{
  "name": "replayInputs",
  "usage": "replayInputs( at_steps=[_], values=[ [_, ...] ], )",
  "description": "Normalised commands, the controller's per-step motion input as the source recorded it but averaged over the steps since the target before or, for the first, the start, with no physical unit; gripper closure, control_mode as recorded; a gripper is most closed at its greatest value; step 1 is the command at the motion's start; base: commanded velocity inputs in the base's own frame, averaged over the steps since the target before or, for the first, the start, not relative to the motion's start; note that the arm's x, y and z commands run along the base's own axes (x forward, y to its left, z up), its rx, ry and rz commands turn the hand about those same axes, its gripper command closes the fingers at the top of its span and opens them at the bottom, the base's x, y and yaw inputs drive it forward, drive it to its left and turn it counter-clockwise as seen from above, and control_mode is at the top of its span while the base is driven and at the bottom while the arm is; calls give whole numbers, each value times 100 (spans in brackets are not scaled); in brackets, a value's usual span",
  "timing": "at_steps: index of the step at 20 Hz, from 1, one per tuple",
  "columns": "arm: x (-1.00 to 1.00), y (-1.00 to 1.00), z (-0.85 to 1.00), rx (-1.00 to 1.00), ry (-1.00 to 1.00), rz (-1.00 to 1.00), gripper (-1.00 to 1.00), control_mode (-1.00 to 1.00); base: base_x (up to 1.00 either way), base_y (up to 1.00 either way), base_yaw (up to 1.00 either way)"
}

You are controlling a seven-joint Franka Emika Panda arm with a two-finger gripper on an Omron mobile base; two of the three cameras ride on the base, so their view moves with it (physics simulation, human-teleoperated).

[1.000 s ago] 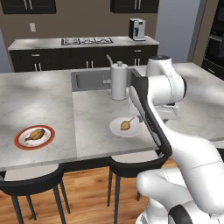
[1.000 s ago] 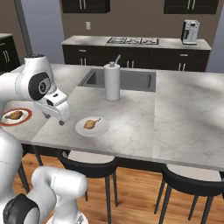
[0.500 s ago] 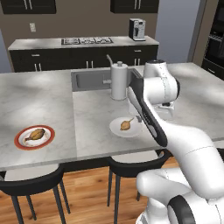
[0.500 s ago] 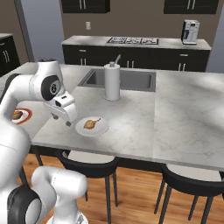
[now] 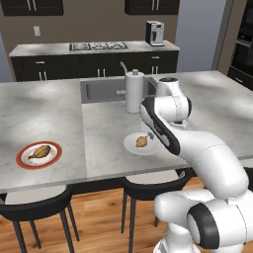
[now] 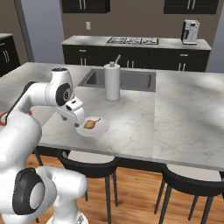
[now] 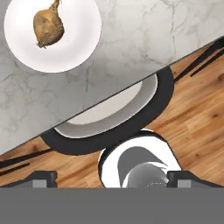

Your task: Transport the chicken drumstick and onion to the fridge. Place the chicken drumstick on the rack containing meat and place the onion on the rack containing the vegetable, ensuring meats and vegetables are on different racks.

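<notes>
1. Since the earlier frame the gripper point(image 6: 75, 124) has swung toward the white plate point(image 6: 101, 129).
2. Lying on that plate in the hand view's upper left, the onion point(image 7: 48, 27) points its stalk up-right; the jaws are open.

— What is sitting on the marble island counter point(image 5: 59, 113)?
— A white plate point(image 5: 132, 145) is resting near the front edge, carrying the onion point(image 5: 142, 141). Toward the left end, a red-rimmed plate point(image 5: 25, 161) is holding the chicken drumstick point(image 5: 39, 152).
— Anything further back?
— A tall white cylinder with a small knob on top, the paper towel holder point(image 6: 112, 81), is standing upright just in front of the sink point(image 6: 127, 79) sunk into the slab.
— And the back counter point(image 6: 135, 43)?
— It is running along the wall, bearing a cooktop point(image 6: 133, 40) and a coffee machine point(image 6: 190, 32) at its right end.
— Below the island?
— Black stools point(image 6: 87, 158) are standing on the wooden floor point(image 7: 197, 113), tucked under the edge.
</notes>
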Motion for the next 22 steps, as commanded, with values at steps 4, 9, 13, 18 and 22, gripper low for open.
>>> replayInputs(
  at_steps=[4, 9, 13, 18, 22],
  values=[
    [67, 0, -34, 0, 4, 0, -100, -100, 0, 0, 0],
    [60, 0, -36, 0, 2, 0, -100, -100, 0, 0, 0],
    [47, 0, -41, 0, 3, 0, -100, -100, 0, 0, 0],
    [34, 0, -43, 0, 0, 0, -100, -100, 0, 0, 0],
    [37, 0, -38, 0, 0, 0, -100, -100, 0, 0, 0]
  ],
)
